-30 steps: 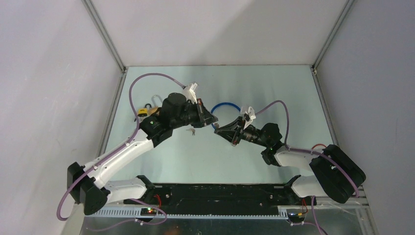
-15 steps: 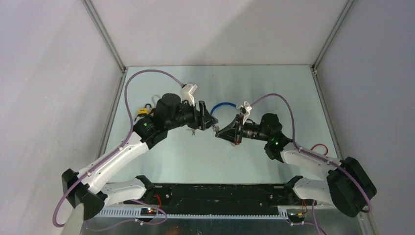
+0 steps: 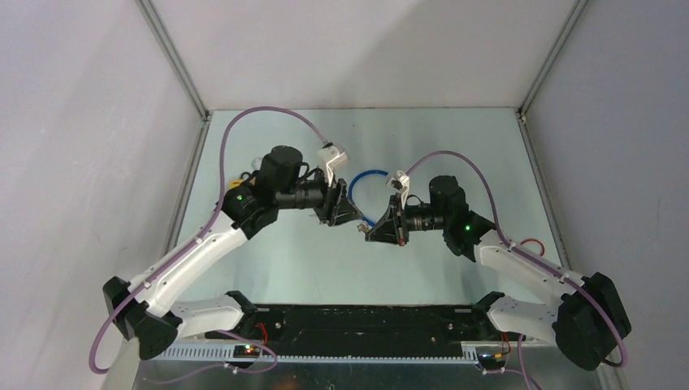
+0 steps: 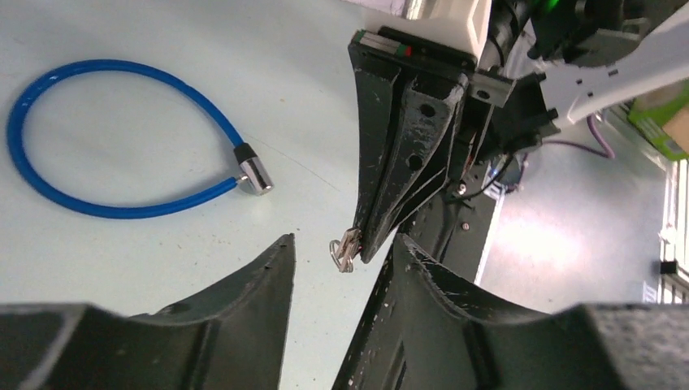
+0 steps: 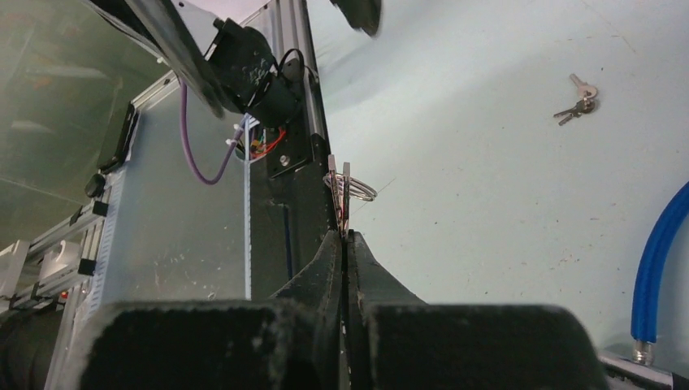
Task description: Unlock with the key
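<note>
While right claw (image 5: 344, 236) pinches key (image 5: 344, 195), left claw (image 4: 343, 242) gapes; blue cable lock (image 4: 253, 172), spare keys (image 5: 578, 101) nearby.

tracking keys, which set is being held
The key set pinched in the right gripper, ring sticking out; the other keys lie loose on the table.

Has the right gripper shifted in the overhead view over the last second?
Yes. The right gripper, jaws shut on the keys, has drawn back toward the near edge, away from the blue cable lock, which stayed put.
</note>
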Tool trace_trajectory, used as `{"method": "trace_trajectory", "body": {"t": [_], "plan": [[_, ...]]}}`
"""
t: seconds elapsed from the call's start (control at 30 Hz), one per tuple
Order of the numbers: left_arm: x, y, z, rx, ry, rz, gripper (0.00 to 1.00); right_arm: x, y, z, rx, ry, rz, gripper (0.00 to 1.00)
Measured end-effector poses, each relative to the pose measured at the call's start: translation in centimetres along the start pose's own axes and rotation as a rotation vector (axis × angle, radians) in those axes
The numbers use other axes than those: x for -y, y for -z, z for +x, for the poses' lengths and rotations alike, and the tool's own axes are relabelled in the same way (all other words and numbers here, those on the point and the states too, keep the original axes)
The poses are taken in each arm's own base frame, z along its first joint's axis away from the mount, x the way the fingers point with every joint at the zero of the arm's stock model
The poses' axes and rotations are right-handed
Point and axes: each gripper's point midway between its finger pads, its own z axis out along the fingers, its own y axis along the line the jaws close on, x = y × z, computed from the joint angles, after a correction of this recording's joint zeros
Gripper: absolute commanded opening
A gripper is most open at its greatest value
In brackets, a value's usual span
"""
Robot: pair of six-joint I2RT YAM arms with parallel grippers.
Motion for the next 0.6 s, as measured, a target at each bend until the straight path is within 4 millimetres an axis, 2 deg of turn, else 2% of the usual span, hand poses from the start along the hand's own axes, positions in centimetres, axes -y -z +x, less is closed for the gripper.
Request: {"method": "trace_trajectory", "body": {"t": [0.27, 0.6], "plan": [[0.5, -1.8, 2.6, -0.116, 0.003, 0.086, 0.45, -0.8, 0.4, 0.2, -0.051, 0.008, -0.025, 0.00], [1.1, -2.8, 4.4, -0.191, 0.018, 0.139, 0.32, -1.3, 0.6, 0.4, -0.086, 0.019, -0.040, 0.00]]}}
